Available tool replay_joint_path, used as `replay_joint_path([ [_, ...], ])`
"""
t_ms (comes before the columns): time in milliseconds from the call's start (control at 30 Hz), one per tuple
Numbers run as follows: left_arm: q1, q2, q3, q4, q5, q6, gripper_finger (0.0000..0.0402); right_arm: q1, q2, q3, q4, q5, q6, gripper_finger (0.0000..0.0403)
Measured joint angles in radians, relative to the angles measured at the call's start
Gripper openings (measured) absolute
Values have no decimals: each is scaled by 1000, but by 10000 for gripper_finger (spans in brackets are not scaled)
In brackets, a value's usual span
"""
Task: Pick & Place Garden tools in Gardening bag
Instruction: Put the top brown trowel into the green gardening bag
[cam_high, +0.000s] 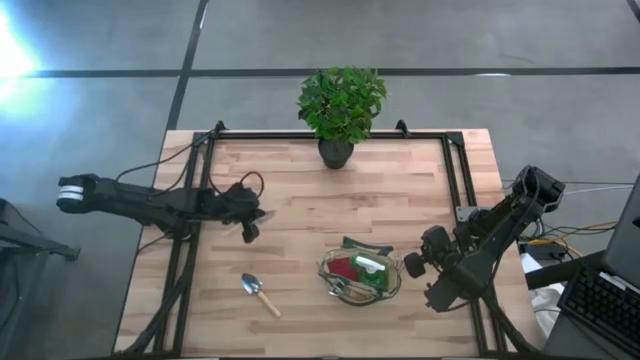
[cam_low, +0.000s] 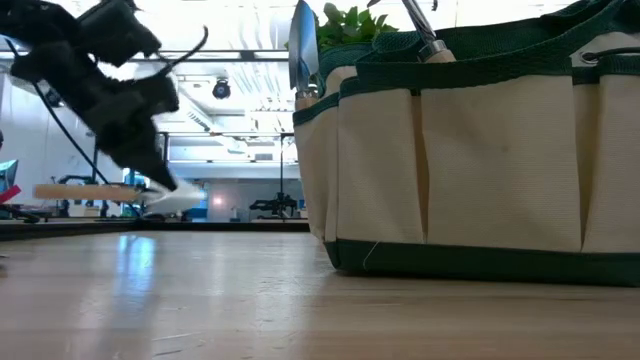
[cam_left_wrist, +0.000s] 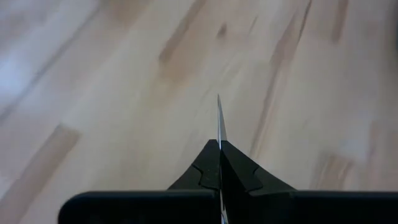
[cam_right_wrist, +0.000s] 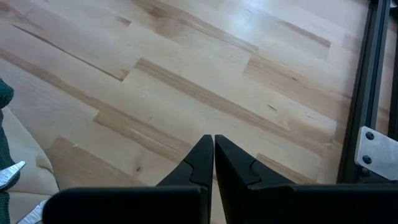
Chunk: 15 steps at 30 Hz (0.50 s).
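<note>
My left claw (cam_high: 252, 213), clamped on a thin metal tool blade (cam_left_wrist: 219, 121), hovers mid-table over bare wood, while my right claw (cam_high: 413, 264), pinched closed and empty, sits beside the gardening bag (cam_high: 361, 276) near the table's (cam_high: 400, 190) right edge.

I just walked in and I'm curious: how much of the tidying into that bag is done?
Partly done. The gardening bag already holds several tools, a green spray bottle and a red scoop among them. In hand: the left gripper is shut on a thin metal tool, above the table. Left: one trowel lies on the table beside the bag. The right gripper waits shut by the bag.
</note>
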Motion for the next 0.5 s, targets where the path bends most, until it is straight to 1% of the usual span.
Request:
replay_joint_path([
  [300,-3,0,6,217,12,29,0,0,0,-1,0,0,0,8],
  [500,-24,0,6,433,95,45,0,0,0,-2,0,0,9,8],
])
